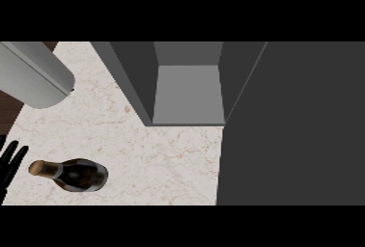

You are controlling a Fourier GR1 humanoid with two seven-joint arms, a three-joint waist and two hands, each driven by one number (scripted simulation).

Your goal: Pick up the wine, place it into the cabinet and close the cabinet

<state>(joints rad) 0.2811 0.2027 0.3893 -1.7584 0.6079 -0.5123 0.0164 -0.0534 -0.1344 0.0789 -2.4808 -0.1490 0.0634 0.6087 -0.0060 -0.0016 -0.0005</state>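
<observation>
The cabinet's dark grey door (299,125) stands open and fills the view's right side, from the cabinet's right wall down past the counter's near edge. The pale marbled counter (164,159) spreads out in front of the cabinet and to its left. The cabinet (187,91) itself sits at the top centre, its lighter grey inside showing. A grey cylinder (32,75) stands upright to the left of the cabinet, at the counter's far corner.

The wine (80,174) is on the counter, well apart from the cabinet, in front of it and to the left. It is a dark bottle with a brown cork (41,168); whether it has a label cannot be told from above.

The left hand (11,161) rests at the view's left edge just beside the wine, fingers straight, holding nothing.
</observation>
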